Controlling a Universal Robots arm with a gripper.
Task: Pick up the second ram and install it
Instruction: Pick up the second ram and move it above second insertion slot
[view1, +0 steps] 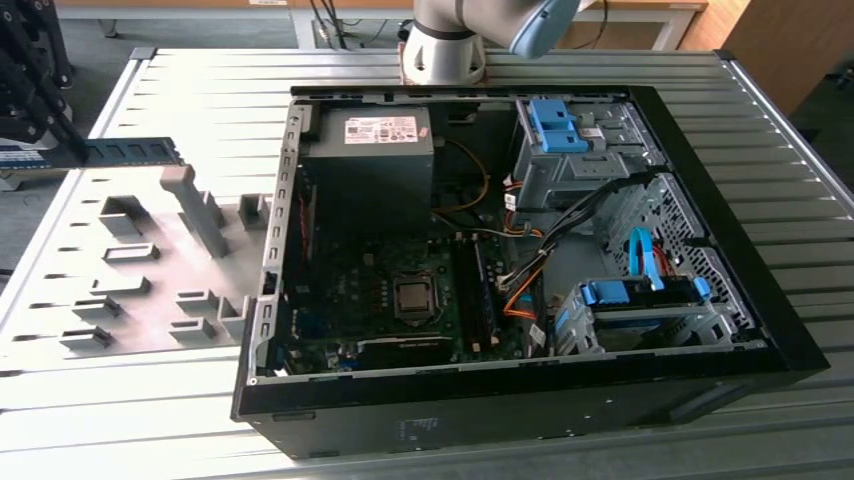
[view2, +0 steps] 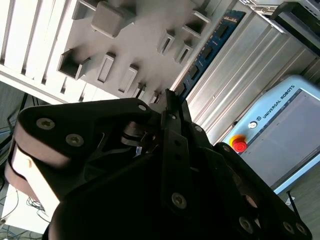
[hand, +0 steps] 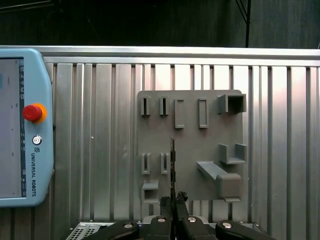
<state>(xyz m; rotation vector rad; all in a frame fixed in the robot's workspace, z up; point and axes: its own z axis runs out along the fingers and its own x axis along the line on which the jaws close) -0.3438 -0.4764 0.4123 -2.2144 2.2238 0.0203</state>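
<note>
The second ram (hand: 172, 160), a long, thin blue-green circuit-board stick, is grasped edge-on by the clenched fingers of the black gripper (hand: 173, 201) and is held above the grey plastic holder plate (hand: 200, 145).

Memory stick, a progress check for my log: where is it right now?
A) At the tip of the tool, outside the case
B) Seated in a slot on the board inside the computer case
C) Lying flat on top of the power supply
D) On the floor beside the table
A: in the first wrist view the memory stick stands edge-on between the fingers of the tool, in front of the grey holder plate. In the exterior view it is to the left of the computer case.
</note>
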